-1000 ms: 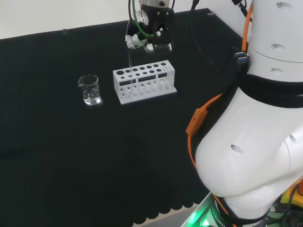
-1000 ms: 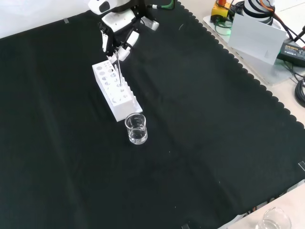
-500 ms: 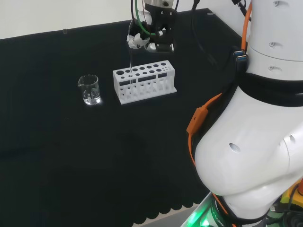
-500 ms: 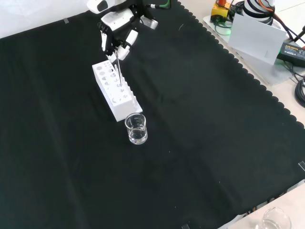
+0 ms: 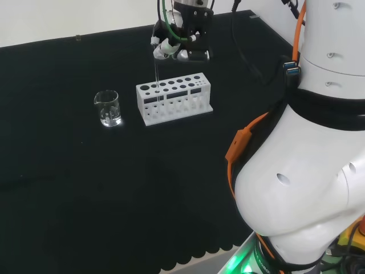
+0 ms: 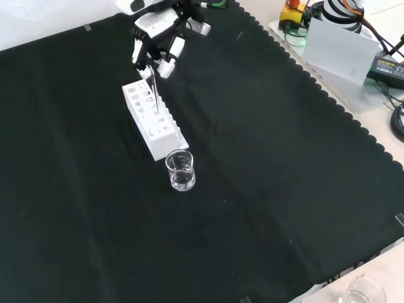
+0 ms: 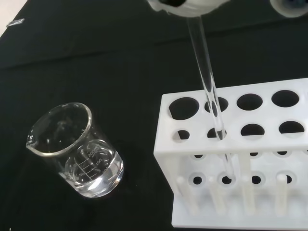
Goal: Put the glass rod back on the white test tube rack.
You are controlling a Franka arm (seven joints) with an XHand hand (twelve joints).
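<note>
The glass rod (image 7: 204, 79) stands nearly upright, its top pinched between the fingertips (image 7: 183, 6) of the hand (image 5: 182, 43). Its lower part passes through a hole in the white test tube rack (image 7: 166, 144), in the second column from the beaker end, and reaches down inside the rack. In the head view the rod (image 5: 157, 77) hangs from the hand over the left end of the rack (image 5: 174, 98). The front view has the hand (image 6: 158, 47) above the far end of the rack (image 6: 153, 123), with the rod (image 6: 153, 91) slanting down into it.
A small glass beaker (image 5: 108, 108) with a little clear liquid stands left of the rack in the head view, and just in front of the rack in the front view (image 6: 180, 170). The arm's white links (image 5: 308, 171) take up the head view's right. Another beaker (image 6: 365, 293) sits off the cloth.
The hand has shifted only slightly, staying at about the same height, still pinching the rod. The rack and the beaker have stayed put.
</note>
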